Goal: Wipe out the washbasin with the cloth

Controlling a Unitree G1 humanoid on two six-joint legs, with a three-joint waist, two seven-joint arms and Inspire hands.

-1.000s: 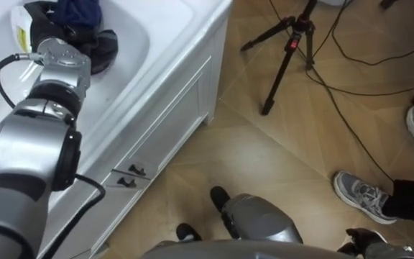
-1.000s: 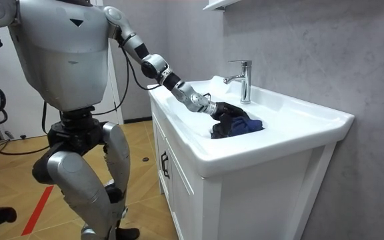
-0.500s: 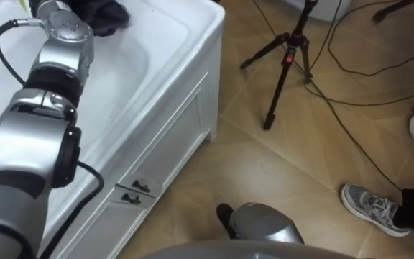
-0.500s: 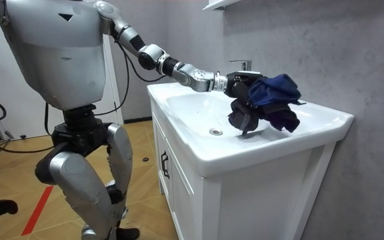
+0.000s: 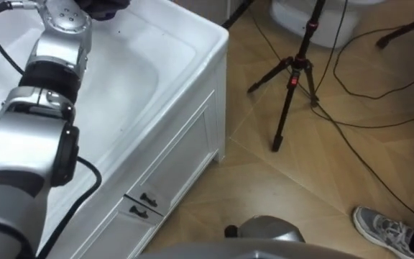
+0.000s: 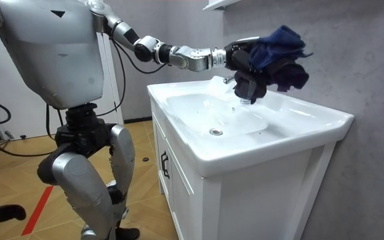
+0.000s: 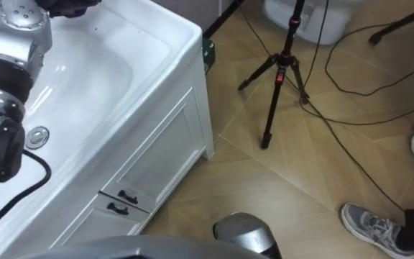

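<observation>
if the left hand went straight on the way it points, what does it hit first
Probably the grey wall behind the basin: the left hand points level toward it, above the rim. The blue cloth it grips would touch first, though depth is unclear.

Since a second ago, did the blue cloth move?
Yes. The blue cloth went up: it lay down in the white basin, and now the left robot hand holds it high above the basin.
</observation>
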